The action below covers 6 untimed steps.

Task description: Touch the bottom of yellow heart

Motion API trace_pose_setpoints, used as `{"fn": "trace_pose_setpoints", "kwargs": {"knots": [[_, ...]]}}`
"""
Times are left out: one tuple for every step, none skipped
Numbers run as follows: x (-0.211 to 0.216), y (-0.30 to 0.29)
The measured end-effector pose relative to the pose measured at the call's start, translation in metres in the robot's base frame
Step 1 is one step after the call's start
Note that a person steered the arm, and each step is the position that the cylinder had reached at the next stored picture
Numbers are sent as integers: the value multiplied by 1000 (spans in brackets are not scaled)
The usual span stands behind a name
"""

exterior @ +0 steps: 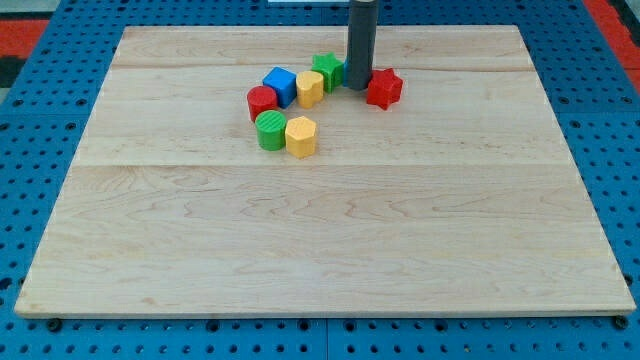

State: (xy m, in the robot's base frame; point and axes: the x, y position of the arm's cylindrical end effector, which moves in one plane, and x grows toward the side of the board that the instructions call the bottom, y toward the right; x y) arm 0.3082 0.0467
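Note:
The yellow heart (310, 89) lies in the cluster near the view's top centre, touching the blue cube (280, 86) on its left. The green star (327, 70) sits just above and to the right of the heart. My tip (358, 87) rests on the board between the green star and the red star (383, 88), a short way to the right of the heart and apart from it. The rod rises straight up out of the view's top.
A red block (262, 102) sits left of the blue cube. Below it, a green cylinder (270, 130) and a yellow pentagon-like block (301, 136) stand side by side. The wooden board (320, 250) lies on a blue pegboard.

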Motion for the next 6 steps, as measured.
{"fn": "trace_pose_setpoints", "kwargs": {"knots": [[17,0],[46,-14],[46,-62],[38,-67],[28,-75],[22,-85]]}}
